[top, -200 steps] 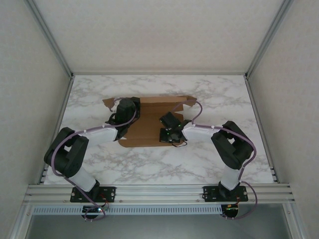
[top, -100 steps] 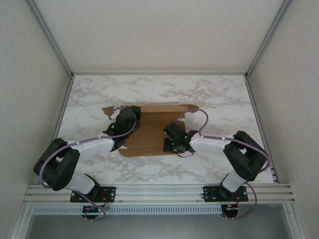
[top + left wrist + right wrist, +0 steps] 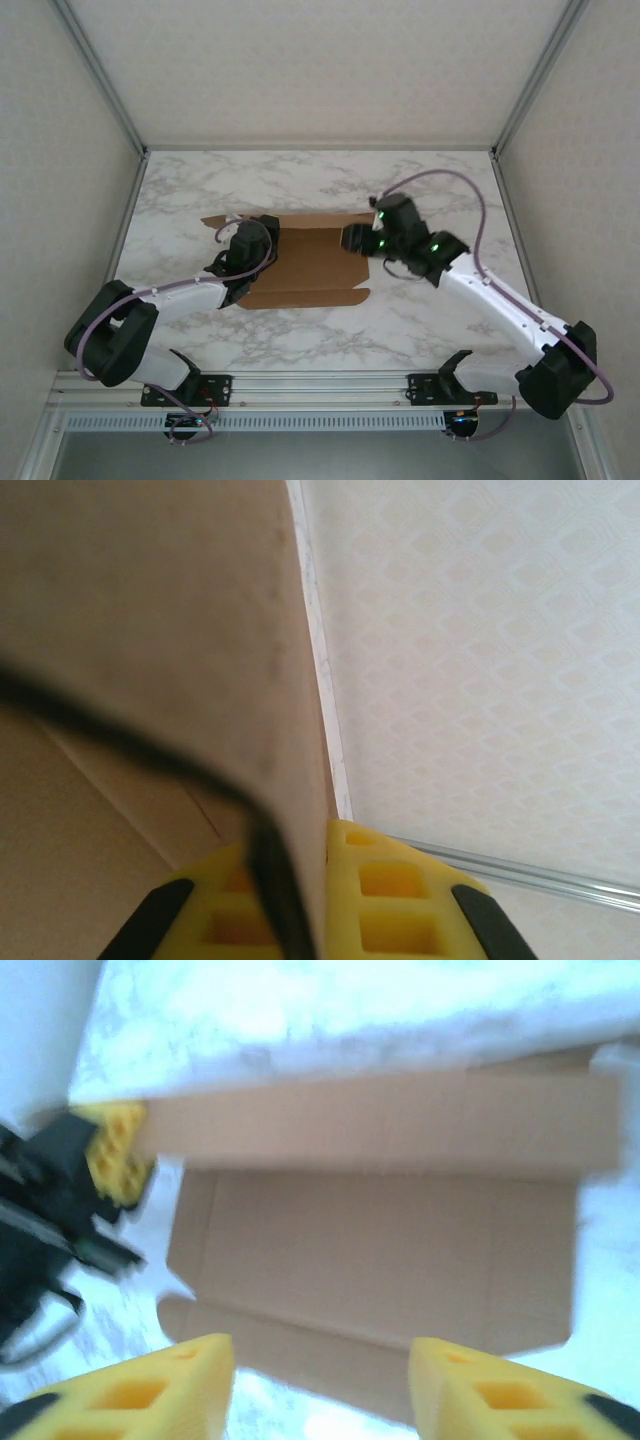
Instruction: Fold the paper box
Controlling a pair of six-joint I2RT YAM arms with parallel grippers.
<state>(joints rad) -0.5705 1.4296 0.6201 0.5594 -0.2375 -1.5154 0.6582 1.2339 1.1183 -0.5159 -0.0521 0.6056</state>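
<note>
Pinching the 9 o'clock end of the paper box (image 3: 315, 262), the left gripper (image 3: 245, 250) has its yellow fingers (image 3: 390, 890) closed on a thin edge of brown cardboard, seen clamped between the pads in the left wrist view. The box lies mostly flat at the middle of the marble table (image 3: 300, 340), its long axis running 9 to 3 o'clock. The long panel (image 3: 380, 1125) along its 12 o'clock edge looks lifted where the left pads hold it. The right gripper (image 3: 352, 240) hovers near the 3 o'clock end, raised off the sheet, with its fingers (image 3: 150, 1400) spread apart and nothing between them. The main risk, as I judge it, is that a single grip at one end will not keep the whole panel standing: the free 3 o'clock end could sag back flat, or bend away from its scored line. If the right gripper comes down and pushes sideways, the sheet could also slide or pivot on the smooth marble around the left pinch. That might tear or crumple the clamped edge. The right wrist view is blurred, so fine slits and tabs are hard to place. No brand, label or writing can be read anywhere; the cardboard is plain and unprinted.
</note>
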